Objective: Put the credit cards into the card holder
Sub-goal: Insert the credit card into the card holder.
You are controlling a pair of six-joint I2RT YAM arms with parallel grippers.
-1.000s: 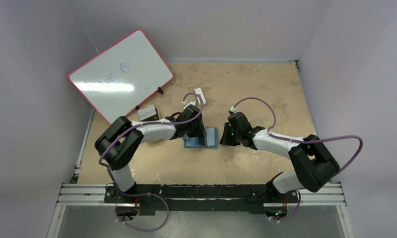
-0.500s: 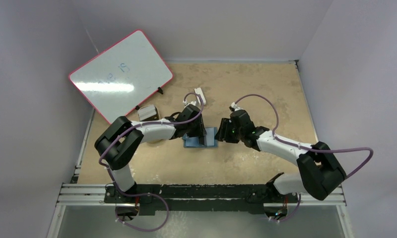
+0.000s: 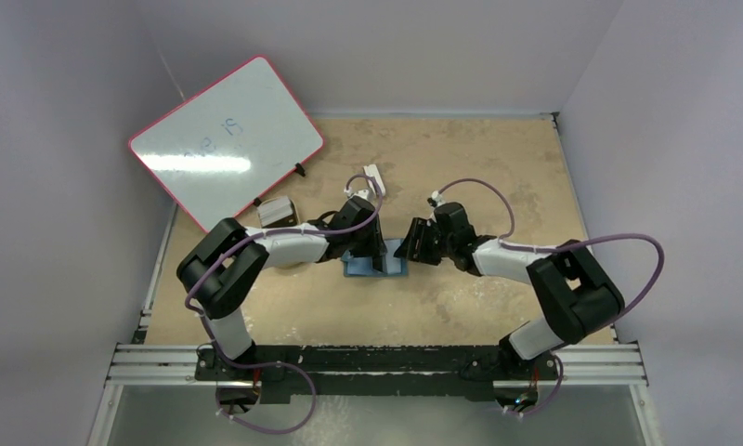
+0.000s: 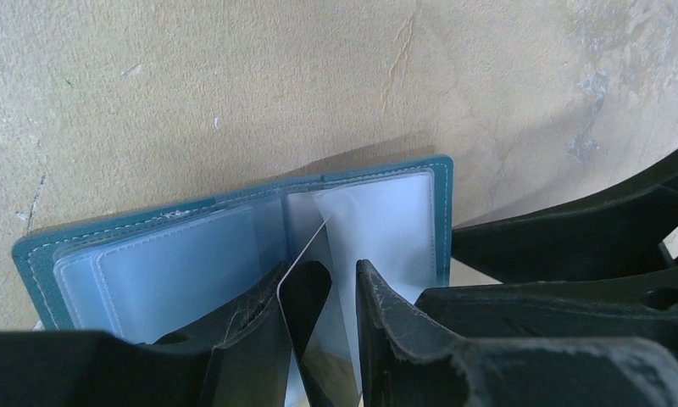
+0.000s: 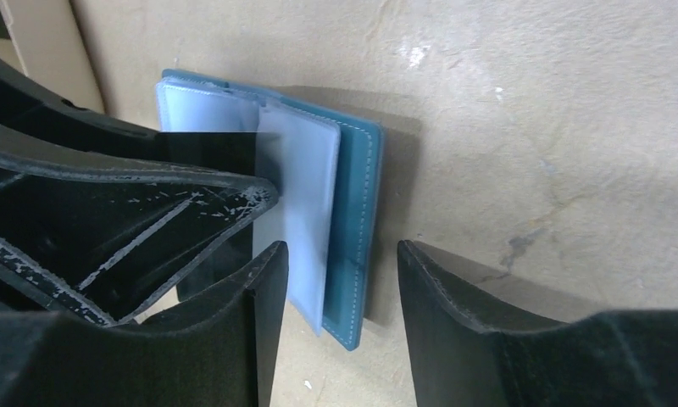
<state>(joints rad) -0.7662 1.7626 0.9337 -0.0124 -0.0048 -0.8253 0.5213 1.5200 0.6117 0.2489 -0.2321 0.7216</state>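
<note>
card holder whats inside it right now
The open card holder shows clear plastic sleeves that look empty. One credit card, between the left gripper's parted fingers, stands edge-up over the middle sleeves and is not yet inside. The part under that gripper is hidden.

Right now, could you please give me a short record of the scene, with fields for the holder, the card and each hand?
card holder: teal, lying open on the table, clear pockets up
credit card: dark, standing on edge, leading corner over the holder's pockets
left hand: part open around the credit card
right hand: open, empty, straddling the holder's outer edge
cards already inside: cannot tell
</note>
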